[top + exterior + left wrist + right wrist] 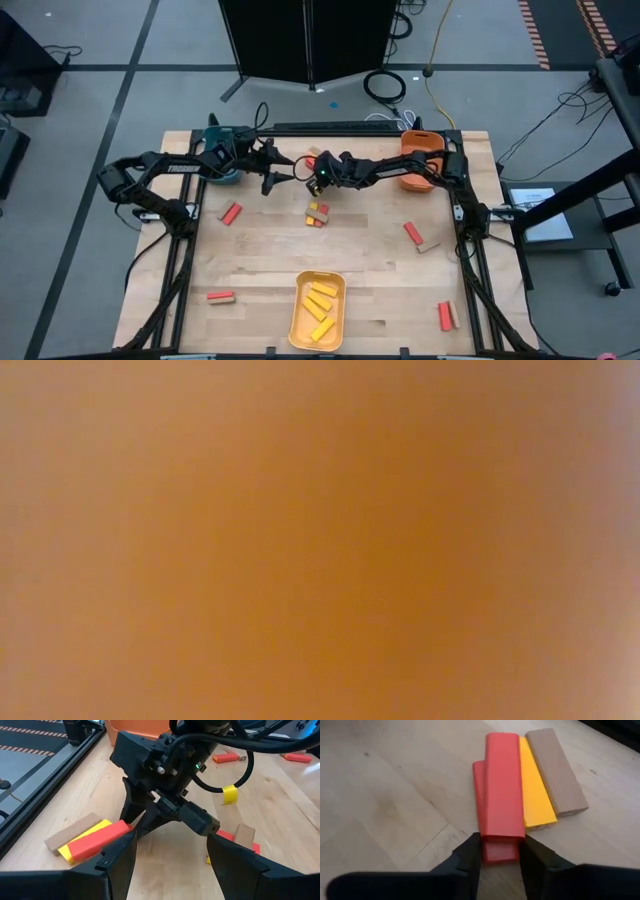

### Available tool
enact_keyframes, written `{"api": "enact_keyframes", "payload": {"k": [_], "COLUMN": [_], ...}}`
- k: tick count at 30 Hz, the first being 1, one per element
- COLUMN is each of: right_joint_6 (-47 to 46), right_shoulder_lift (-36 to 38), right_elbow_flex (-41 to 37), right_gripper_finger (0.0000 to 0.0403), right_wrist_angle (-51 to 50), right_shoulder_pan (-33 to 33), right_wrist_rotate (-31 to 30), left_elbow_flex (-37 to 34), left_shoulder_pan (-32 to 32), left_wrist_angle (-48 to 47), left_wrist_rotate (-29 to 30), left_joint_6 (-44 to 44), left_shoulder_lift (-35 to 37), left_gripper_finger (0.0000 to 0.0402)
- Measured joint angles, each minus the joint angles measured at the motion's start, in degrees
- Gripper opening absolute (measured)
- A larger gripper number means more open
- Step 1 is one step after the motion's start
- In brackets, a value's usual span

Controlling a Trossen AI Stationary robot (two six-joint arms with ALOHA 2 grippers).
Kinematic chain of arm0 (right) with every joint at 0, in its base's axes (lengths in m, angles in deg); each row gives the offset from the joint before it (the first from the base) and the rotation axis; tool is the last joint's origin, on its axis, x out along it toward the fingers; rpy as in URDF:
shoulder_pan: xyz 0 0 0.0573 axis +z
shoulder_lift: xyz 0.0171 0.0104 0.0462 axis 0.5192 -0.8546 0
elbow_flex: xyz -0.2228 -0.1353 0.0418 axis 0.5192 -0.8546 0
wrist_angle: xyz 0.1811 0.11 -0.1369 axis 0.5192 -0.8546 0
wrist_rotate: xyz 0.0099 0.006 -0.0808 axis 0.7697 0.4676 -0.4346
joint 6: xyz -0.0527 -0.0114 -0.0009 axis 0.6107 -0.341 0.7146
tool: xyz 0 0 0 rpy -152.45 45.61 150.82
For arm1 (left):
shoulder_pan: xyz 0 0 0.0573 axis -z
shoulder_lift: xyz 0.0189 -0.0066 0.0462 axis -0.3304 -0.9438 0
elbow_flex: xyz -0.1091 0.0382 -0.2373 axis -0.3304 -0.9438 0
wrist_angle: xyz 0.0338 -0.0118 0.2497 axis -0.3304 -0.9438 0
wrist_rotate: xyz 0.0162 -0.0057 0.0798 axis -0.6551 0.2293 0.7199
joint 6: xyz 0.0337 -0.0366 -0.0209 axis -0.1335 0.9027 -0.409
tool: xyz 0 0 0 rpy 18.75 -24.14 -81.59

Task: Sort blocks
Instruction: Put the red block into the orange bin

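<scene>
A red block lies side by side with a yellow block and a tan block on the table at the far middle. My right gripper reaches in from the table's right and is shut on the red block's end. In the high view that gripper partly hides the blocks, and red and tan peek out. My left gripper hangs open just to its left, holding nothing. A second small pile of blocks lies nearer the middle. My right gripper pinches the red block's two long sides at the end nearest the gripper, between its two fingers. The fingers slant down from the table's right side, and the block runs straight on away from them. The block lies level against the yellow one.
A yellow tray with several yellow blocks sits at the near middle. An orange tray stands at the far right, a teal tray at the far left. Loose red and tan blocks lie scattered. The low view shows only an orange blur.
</scene>
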Motion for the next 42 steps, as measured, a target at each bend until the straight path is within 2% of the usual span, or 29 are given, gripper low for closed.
{"api": "enact_keyframes", "payload": {"k": [5, 13, 17, 22, 27, 32, 38, 42], "right_joint_6": [0.86, -0.39, -2.09, -1.89, -3.47, -0.28, 1.82, 3.00], "right_shoulder_lift": [2.68, 8.33, 8.50, 8.46, 8.46, 8.46, 8.48, 9.80], "right_elbow_flex": [0.01, 0.02, -0.01, -0.01, -0.01, -0.01, -0.01, -0.01], "right_gripper_finger": [0.0037, 0.0057, 0.0057, 0.0059, 0.0063, 0.0091, 0.0159, 0.0193], "right_wrist_angle": [-1.04, -17.14, -24.88, -25.91, -28.28, -25.88, -26.13, -27.10], "right_shoulder_pan": [0.75, 2.59, 2.59, 0.83, -1.08, -1.08, -1.09, -1.07], "right_wrist_rotate": [0.12, 0.33, -1.08, -4.28, -4.64, -4.42, -4.40, -4.47], "left_elbow_flex": [0.00, 0.00, 0.10, 3.18, 6.96, 8.77, 15.58, 18.78], "left_shoulder_pan": [0.00, 0.06, 0.26, 1.19, 2.84, 4.29, 4.90, 4.45], "left_wrist_angle": [-0.14, 0.01, -0.13, -6.49, -14.16, -16.27, -34.50, -37.99], "left_wrist_rotate": [0.01, 1.55, 7.66, 10.29, 10.40, 10.39, 10.53, 13.79], "left_joint_6": [0.12, 0.18, 1.47, 1.95, 2.14, 1.62, -7.68, -11.02], "left_shoulder_lift": [0.00, 0.00, 0.00, -0.02, -0.02, -0.02, -0.02, -0.02], "left_gripper_finger": [0.0237, 0.0237, 0.0237, 0.0237, 0.0237, 0.0237, 0.0237, 0.0237]}}
